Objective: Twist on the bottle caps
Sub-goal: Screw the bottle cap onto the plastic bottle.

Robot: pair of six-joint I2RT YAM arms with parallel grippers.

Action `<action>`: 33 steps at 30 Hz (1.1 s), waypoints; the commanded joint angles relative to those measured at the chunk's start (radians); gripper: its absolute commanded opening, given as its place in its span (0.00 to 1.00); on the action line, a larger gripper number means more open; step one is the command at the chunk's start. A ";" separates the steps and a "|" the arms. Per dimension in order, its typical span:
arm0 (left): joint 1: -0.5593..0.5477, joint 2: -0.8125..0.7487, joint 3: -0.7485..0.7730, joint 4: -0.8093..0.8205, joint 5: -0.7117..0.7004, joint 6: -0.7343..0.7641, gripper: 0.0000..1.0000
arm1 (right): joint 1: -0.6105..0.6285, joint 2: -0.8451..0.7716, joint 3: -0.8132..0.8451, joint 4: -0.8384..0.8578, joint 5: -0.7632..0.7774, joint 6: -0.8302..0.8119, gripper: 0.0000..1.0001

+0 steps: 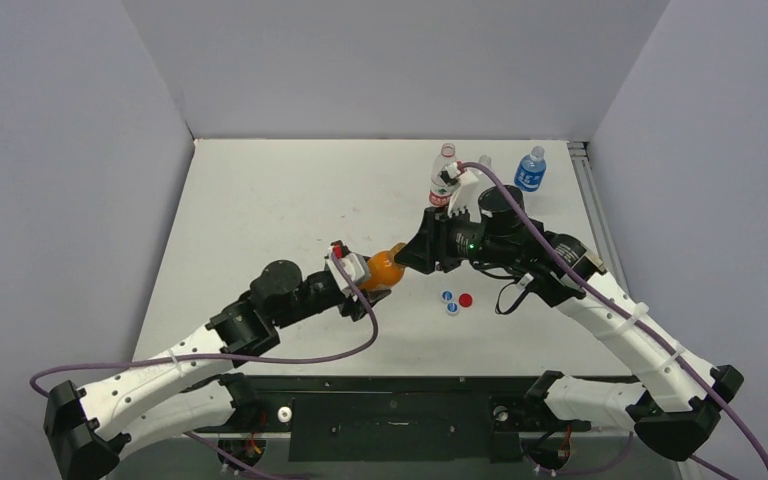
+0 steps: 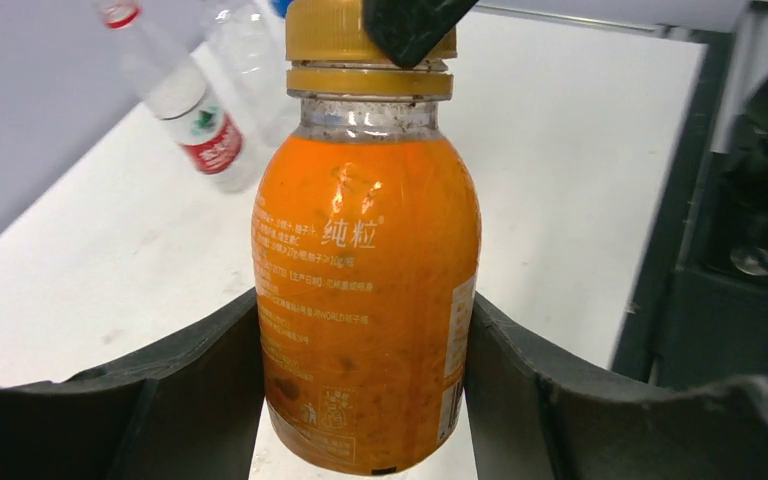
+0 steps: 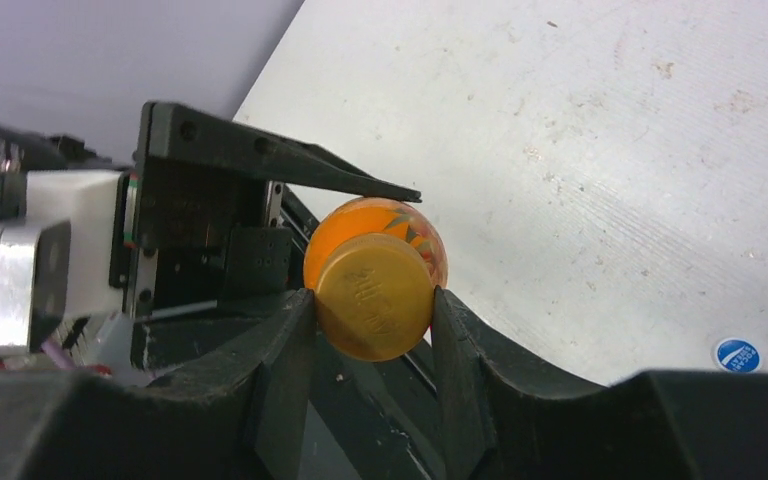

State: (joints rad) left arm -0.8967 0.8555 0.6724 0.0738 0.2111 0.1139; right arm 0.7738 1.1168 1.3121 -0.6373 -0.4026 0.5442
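1. The left claw holds the orange bottle. Its two black fingers press on the bottle's sides, low down on the body.
2. The bottle has an orange wrap. In the top view it is tipped over on its side, with its top pointing at the right claw.
3. The gold cap sits on the neck of the bottle.
4. The right claw is closed on the gold cap. One finger touches each side of the cap, and the flat top of the cap faces the right wrist camera.
5. I cannot tell how tight the cap is on the neck.
6. Three more caps lie on the white table, near the front and a little to the right of the orange bottle.
7. They are a blue cap, a second blue cap and a red cap. They lie close together. No claw touches them.
8. Three other bottles stand far back on the table. One is a bottle with a red label. The others are a clear bottle and a blue bottle, off to its right.
9. The right arm reaches across in front of the red-label one.
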 commanded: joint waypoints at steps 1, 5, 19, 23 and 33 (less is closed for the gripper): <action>-0.094 0.030 0.034 0.262 -0.439 0.187 0.00 | 0.021 0.043 -0.002 0.004 0.025 0.218 0.07; -0.159 0.080 0.032 0.362 -0.599 0.288 0.00 | 0.021 0.049 -0.043 0.043 0.087 0.333 0.04; -0.235 0.178 0.001 0.457 -0.741 0.481 0.00 | 0.023 0.051 -0.094 0.157 0.196 0.563 0.21; -0.225 0.142 -0.009 0.370 -0.674 0.428 0.00 | 0.021 0.046 -0.049 0.109 0.229 0.512 0.61; 0.003 0.048 0.034 0.051 -0.062 0.155 0.00 | -0.009 -0.056 0.078 -0.010 0.298 0.174 0.83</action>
State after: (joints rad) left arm -0.9722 0.9371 0.6453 0.2192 -0.1734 0.4129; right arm 0.7811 1.1381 1.3312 -0.6155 -0.1253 0.8989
